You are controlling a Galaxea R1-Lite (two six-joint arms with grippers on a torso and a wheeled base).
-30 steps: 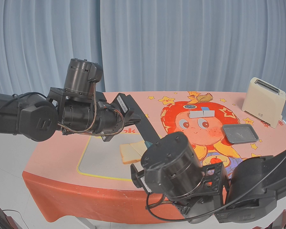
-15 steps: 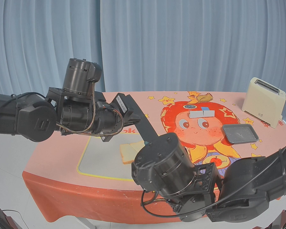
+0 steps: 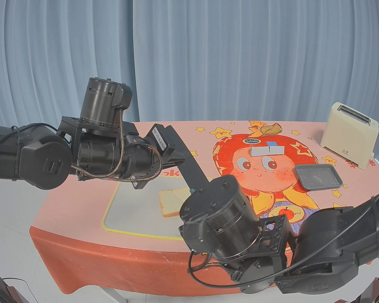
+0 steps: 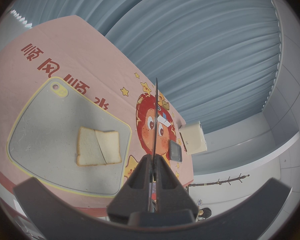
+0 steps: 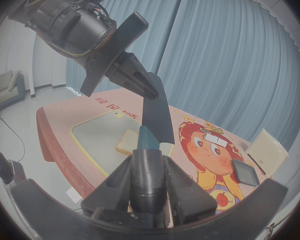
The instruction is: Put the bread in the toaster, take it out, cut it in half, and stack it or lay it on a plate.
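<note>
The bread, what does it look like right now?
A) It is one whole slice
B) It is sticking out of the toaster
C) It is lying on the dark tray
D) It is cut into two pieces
D: the bread lies flat on the grey cutting board, and a slanted cut line runs right through it, so there are two pieces lying side by side.

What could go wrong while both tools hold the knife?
1. The left tool pinches the blade while the right tool grips the handle of the knife; if one pulls before the other lets go, it may twist or slip.
2. The knife hangs near the cut bread; dropped, it could knock the halves apart.
</note>
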